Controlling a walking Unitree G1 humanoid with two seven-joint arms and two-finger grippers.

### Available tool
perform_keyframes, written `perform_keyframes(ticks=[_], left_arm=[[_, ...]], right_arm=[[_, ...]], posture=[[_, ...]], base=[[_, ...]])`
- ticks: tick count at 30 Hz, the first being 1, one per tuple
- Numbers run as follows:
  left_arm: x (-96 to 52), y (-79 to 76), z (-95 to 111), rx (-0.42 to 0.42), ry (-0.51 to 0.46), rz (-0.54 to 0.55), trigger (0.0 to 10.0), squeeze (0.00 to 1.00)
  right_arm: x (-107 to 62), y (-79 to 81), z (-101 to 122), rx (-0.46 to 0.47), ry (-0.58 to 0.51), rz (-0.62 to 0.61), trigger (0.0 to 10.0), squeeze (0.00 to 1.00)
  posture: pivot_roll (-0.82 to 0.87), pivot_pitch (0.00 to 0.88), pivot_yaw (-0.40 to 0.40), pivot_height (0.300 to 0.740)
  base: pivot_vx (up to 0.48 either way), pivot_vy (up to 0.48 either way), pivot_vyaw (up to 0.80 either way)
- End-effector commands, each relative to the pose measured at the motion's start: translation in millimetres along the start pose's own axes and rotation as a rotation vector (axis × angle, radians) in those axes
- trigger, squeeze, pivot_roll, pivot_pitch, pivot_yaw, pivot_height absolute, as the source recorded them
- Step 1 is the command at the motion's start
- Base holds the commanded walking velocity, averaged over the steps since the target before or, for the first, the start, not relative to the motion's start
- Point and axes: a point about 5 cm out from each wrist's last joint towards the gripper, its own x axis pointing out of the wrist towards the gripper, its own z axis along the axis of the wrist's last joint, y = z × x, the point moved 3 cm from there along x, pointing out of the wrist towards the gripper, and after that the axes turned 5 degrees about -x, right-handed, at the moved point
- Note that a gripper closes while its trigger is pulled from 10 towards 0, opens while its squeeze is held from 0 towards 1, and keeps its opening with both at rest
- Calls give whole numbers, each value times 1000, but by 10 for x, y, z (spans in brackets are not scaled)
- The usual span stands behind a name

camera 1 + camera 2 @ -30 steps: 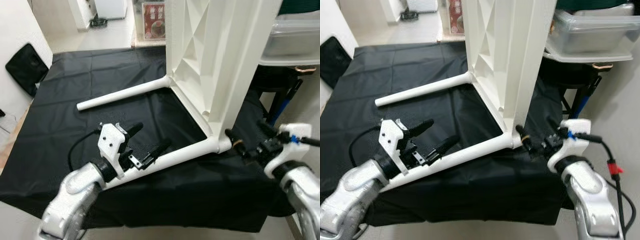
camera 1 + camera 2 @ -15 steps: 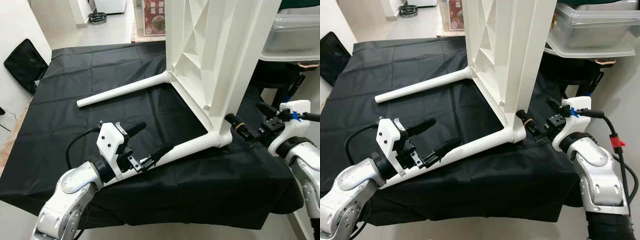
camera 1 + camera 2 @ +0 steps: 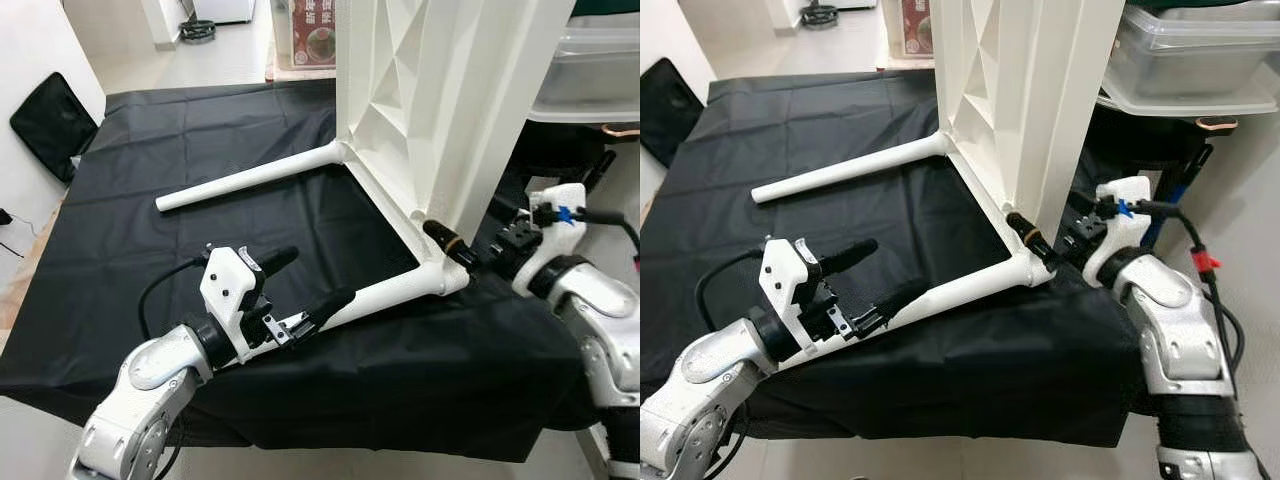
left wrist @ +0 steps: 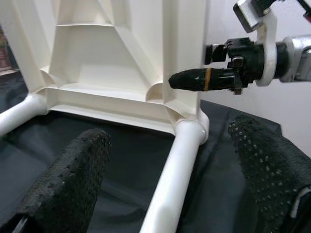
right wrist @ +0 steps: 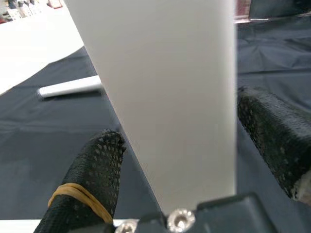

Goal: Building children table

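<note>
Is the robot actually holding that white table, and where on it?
Not gripped yet. The left gripper sits open above the near table leg; the right gripper is open around the tabletop edge near the corner.

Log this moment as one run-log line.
left hand: open, above near table leg | right hand: open, astride tabletop edge at corner | tabletop on its side on black cloth
</note>
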Motion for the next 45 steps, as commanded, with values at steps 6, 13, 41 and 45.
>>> perform_keyframes(ticks=[6, 13, 41, 45], left_arm=[[22, -59, 41, 4, -6, -13, 10000, 0], [37, -70, 52, 8, -9, -14, 10000, 0], [238, -39, 315, 82, -122, -20, 10000, 0], [265, -74, 325, 80, -138, -21, 10000, 0]], right_arm=[[138, -118, 86, -42, -25, -98, 0, 0], [136, -87, 106, -30, -47, -72, 0, 0], [451, -807, 1814, -874, -223, -250, 0, 0], [442, -860, 2246, -1080, -250, -289, 0, 0]], posture=[[-35, 117, -19, 740], [-38, 117, -20, 740], [-72, 23, -74, 740], [-77, 10, -83, 740]], base=[[0, 0, 0], [0, 0, 0], [0, 0, 0], [0, 0, 0]])
